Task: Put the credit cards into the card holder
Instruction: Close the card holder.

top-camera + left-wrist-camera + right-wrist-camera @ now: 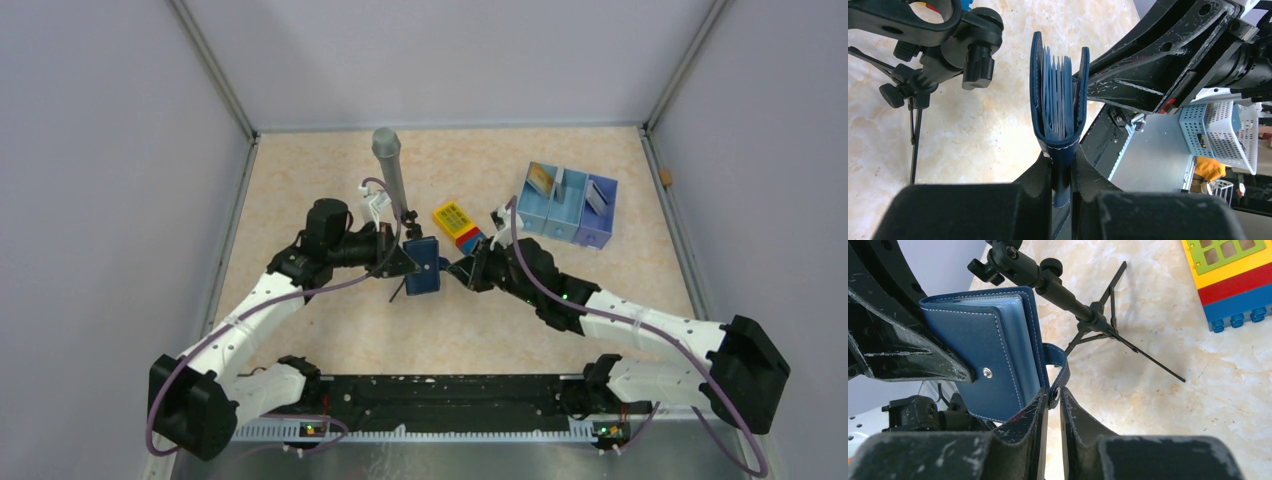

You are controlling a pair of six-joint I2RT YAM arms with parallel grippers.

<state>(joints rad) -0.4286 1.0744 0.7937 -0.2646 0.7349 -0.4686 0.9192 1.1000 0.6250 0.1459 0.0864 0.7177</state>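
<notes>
The left gripper (1062, 165) clamped the card holder (1060, 95) by its folded edge, pockets fanning out beyond its jaws (presumably to offer the slots). The right gripper (1054, 405) pinched the snap tab (1058, 367) between nearly shut jaws, likely to pull the cover wide.

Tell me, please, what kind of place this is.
Probably a robotics lab test cell: plain grey walls in a metal frame enclose a marbled tabletop, with two robot arms bolted at its edge.
</notes>
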